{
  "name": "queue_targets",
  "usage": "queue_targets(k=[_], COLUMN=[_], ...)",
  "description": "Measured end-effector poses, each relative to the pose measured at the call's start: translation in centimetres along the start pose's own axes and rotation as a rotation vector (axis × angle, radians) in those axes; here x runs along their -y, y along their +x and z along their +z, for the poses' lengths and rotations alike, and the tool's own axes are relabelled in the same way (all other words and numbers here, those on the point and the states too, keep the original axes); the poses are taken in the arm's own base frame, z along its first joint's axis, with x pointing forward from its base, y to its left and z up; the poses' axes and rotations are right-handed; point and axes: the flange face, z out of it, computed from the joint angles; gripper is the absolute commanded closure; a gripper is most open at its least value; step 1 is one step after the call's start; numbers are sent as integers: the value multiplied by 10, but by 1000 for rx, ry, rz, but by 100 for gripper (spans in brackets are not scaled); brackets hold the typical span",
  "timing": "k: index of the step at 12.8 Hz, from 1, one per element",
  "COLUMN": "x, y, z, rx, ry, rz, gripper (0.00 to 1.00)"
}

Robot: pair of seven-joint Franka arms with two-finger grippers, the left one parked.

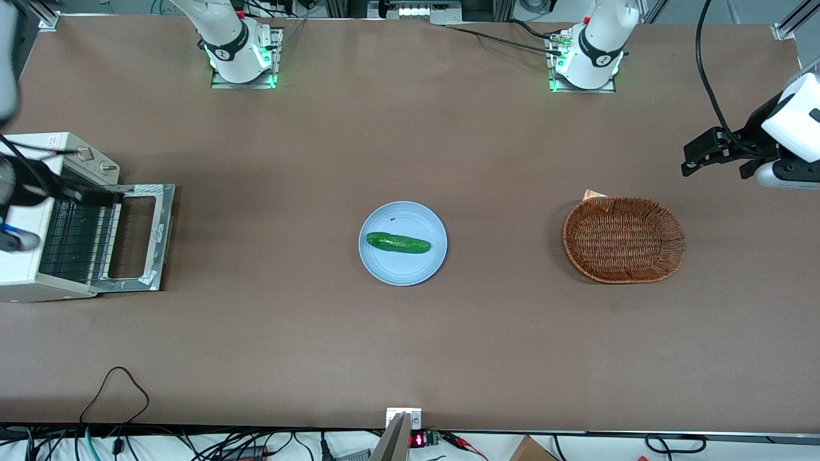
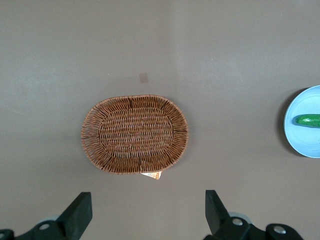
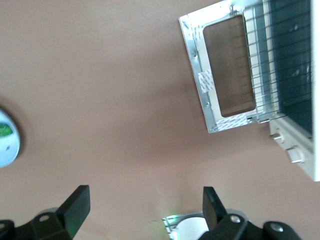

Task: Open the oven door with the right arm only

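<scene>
- Front view: the small off-white toaster oven (image 1: 38, 218) sits at the working arm's end of the brown table (image 1: 410, 346). Its oven door (image 1: 144, 237), a flap with a bare silver metal frame around a glass window, lies folded down flat, with the wire rack (image 1: 80, 240) showing in the opening. The right arm's black two-finger gripper (image 1: 70, 189) hangs above the oven's top edge, near the knobs. Mid-table, a round pale blue plate (image 1: 384, 262) carries a green cucumber (image 1: 398, 242). An oval brown wicker basket (image 1: 624, 239) lies toward the parked arm's end.
- Left wrist view: the basket (image 2: 135, 134) sits on the table, well apart from the plate (image 2: 300, 140).
- Right wrist view: the gripper (image 3: 145, 210) has its black fingers (image 3: 75, 207) spread wide apart, holding nothing, above bare table beside the lowered door (image 3: 220, 75).
</scene>
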Motion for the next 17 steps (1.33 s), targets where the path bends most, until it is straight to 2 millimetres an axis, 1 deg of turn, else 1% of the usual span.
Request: queue_targets(k=[1,2,3,4,5,6,7,8,11,14,17], x=[2,9,18,28,34,35,34,34,34,31,31], y=[-10,-18,-23,-29,-35,-42,-48,-53,-61,-65,-66], z=[-11,-17,-15,-6,7,18,24,26,21,25,26], rx=[-25,-59,-111,-179,-240,-274,-281,-279,-277,-232,-226], ry=[4,9,14,18,18,16,15,14,13,-34,-41], rz=[-28,-53,-95,-155,-210,-247,-264,-275,-282,-289,-290], gripper=[0,0,0,0,0,0,0,0,0,0,0])
